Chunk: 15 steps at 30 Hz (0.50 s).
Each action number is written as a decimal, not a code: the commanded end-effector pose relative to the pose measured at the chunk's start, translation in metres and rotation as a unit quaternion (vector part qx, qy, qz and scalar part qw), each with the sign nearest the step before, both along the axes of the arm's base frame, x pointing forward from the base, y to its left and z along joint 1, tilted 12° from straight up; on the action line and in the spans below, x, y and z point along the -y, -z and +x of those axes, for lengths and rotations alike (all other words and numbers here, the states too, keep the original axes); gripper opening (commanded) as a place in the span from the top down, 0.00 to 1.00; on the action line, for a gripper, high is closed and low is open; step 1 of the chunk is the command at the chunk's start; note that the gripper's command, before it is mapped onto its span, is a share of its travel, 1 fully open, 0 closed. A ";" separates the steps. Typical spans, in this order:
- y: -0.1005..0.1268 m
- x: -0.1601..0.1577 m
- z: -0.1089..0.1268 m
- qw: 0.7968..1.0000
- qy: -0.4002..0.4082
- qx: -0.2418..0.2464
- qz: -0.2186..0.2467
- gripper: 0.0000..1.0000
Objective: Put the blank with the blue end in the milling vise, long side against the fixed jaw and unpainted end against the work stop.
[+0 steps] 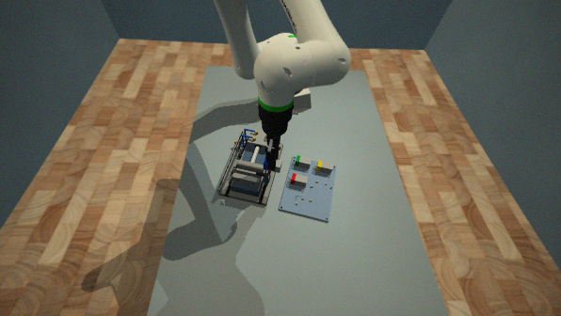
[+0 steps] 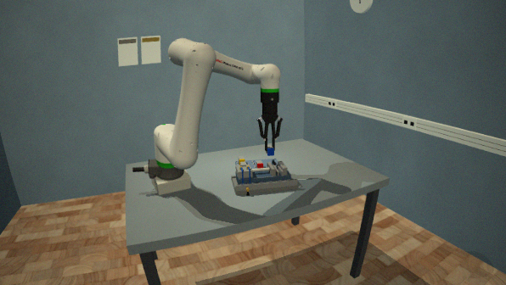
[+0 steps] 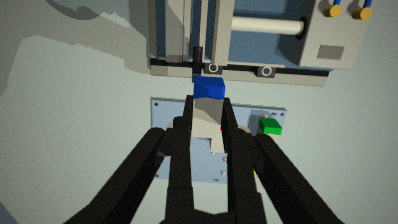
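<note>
My gripper (image 1: pixel 271 166) (image 2: pixel 270 148) (image 3: pixel 207 107) is shut on the blank with the blue end (image 2: pixel 270 151) (image 3: pixel 209 88). It holds this blank in the air near the plate-side edge of the milling vise (image 1: pixel 269 197) (image 2: pixel 272 186) (image 3: pixel 240 77). In the wrist view the blue end points toward the vise, and the fingers grip the unpainted part. A short dark rod (image 3: pixel 197 62) shows at the vise's jaw gap, just beyond the blue end. The fixed jaw (image 1: pixel 247 178) (image 3: pixel 177 30) is at the end away from the hoses. The bars between the jaws can be made out.
The plate (image 1: pixel 306 212) (image 3: pixel 162 113) lies beside the vise. On it are the red-ended blank (image 1: pixel 299 181), green-ended blank (image 1: pixel 303 163) (image 3: pixel 270 126) and yellow-ended blank (image 1: pixel 325 166), with several small pins. Blue hoses (image 1: pixel 244 136) (image 2: pixel 243 176) rise at the vise's robot-side end.
</note>
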State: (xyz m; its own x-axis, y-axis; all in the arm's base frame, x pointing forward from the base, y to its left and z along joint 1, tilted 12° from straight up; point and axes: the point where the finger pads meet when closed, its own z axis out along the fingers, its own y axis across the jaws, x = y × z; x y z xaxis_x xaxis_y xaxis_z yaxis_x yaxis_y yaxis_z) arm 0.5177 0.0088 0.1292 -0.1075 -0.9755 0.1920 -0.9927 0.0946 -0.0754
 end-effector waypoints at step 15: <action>-0.010 0.049 0.003 1.000 0.000 0.001 0.000 0.90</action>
State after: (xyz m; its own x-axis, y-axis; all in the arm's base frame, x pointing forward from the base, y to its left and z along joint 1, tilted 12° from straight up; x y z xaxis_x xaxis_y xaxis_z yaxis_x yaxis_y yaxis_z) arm 0.5202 -0.0345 0.1369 -0.1077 -0.9755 0.1919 -0.9926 0.0947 -0.0755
